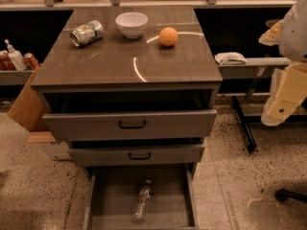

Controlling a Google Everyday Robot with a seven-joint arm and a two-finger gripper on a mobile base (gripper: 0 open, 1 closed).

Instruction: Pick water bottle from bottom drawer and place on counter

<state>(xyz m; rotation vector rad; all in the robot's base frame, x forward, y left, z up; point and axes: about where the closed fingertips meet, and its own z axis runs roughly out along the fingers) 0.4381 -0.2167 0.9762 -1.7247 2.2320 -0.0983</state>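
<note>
The water bottle (142, 201), clear and crinkled with a dark cap, lies lengthwise in the open bottom drawer (177, 210), cap toward the cabinet. The counter (110, 61) is above it, glossy wood-grain with white curved marks. My arm comes in at the right edge, and its cream-coloured gripper (283, 102) hangs beside the cabinet above the height of the counter top, far right of and well above the bottle. It holds nothing that I can see.
On the counter stand a crushed green-and-white can (87, 33), a white bowl (131, 24) and an orange (168, 36). The two upper drawers (132, 124) stick out slightly. A cardboard box (26, 104) stands left. Dark side shelves and a chair base (290, 194) are right.
</note>
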